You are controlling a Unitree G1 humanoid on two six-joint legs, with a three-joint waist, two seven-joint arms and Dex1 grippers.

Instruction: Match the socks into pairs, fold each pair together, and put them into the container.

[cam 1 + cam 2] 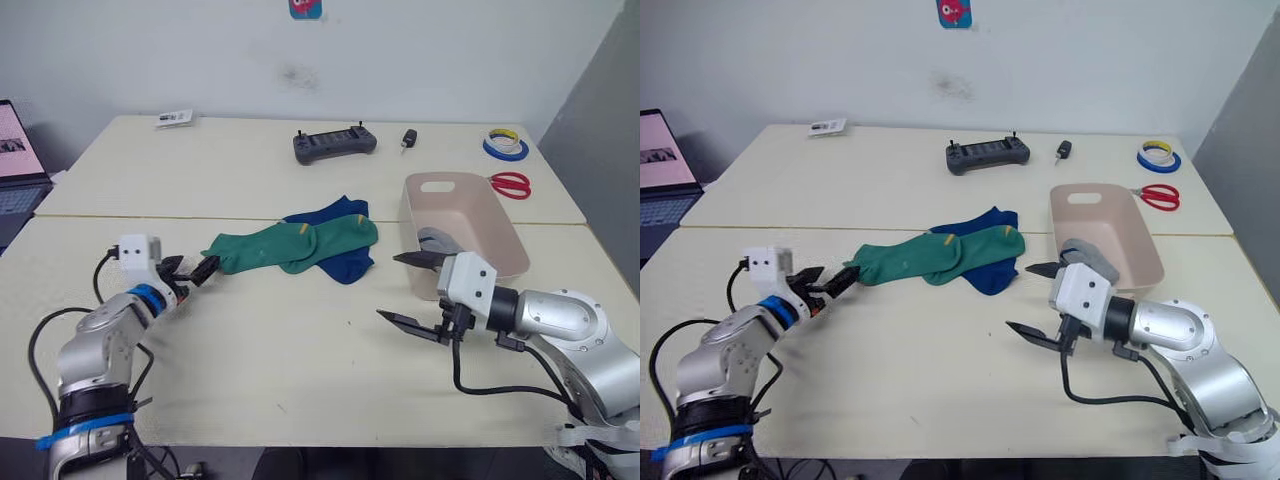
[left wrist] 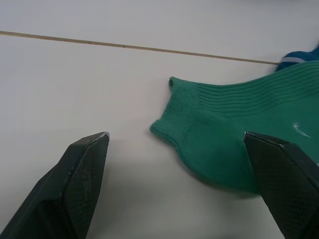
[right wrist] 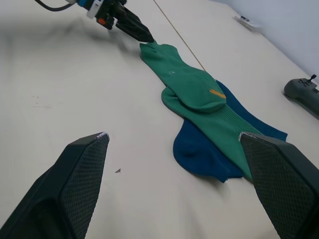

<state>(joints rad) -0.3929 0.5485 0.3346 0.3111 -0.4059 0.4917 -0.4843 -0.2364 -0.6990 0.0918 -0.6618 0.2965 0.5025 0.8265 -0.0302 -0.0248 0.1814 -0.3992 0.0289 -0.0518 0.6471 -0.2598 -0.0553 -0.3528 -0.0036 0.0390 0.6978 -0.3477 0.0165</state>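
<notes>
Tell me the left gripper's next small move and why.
Probably ease the left gripper forward and close on the green sock. Its fingers are open, right at the sock's cuff, not yet gripping. The right gripper hangs open beside the container.

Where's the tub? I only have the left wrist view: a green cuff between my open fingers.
Observer: The tub stands on the table's right side, just behind the right gripper.
Operator: Anything in it?
Observer: A grey sock at its near end; I can't tell if there is a second.
Operator: What else is near my cuff?
Observer: Two green socks overlap, lying across the blue socks.
</notes>
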